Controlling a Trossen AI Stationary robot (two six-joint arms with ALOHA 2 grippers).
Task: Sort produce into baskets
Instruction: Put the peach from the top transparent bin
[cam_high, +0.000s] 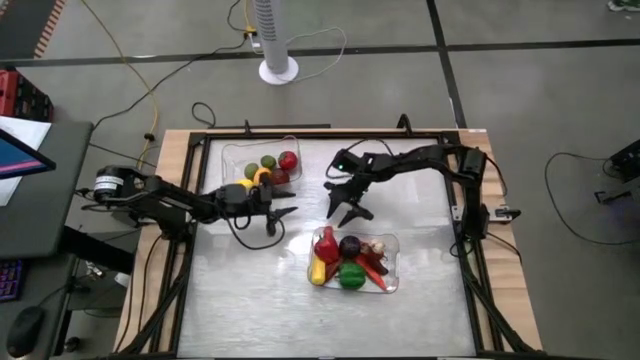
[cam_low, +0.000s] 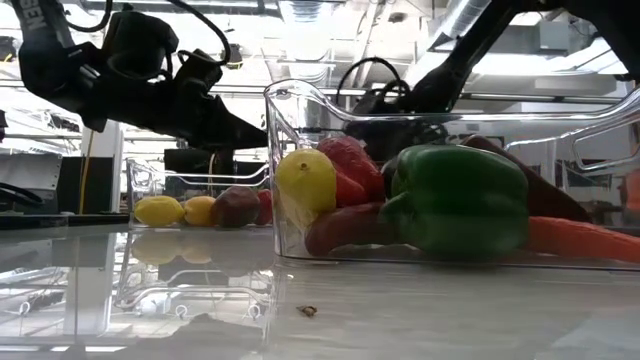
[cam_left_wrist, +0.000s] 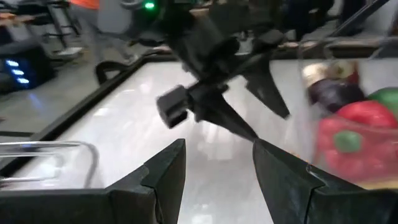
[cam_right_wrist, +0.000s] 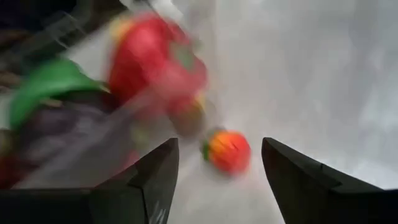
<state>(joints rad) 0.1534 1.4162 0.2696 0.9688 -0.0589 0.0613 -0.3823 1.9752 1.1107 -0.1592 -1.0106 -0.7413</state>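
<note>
From above I see my left arm stretched low across the table, its left gripper (cam_high: 283, 218) parted and empty just in front of the far basket (cam_high: 232, 156), which holds a red, a green and yellow pieces. The right arm folds in from the right edge and bends down, the right gripper (cam_high: 348, 209) spread wide with nothing between the fingers — it hangs above bare table between the two baskets. The near basket (cam_high: 394, 240) carries a green pepper (cam_high: 351, 276), a red pepper (cam_high: 326, 244), a dark purple piece and a carrot. In the right wrist view a small orange-red fruit (cam_right_wrist: 228, 150) lies on the table beside that basket.
</note>
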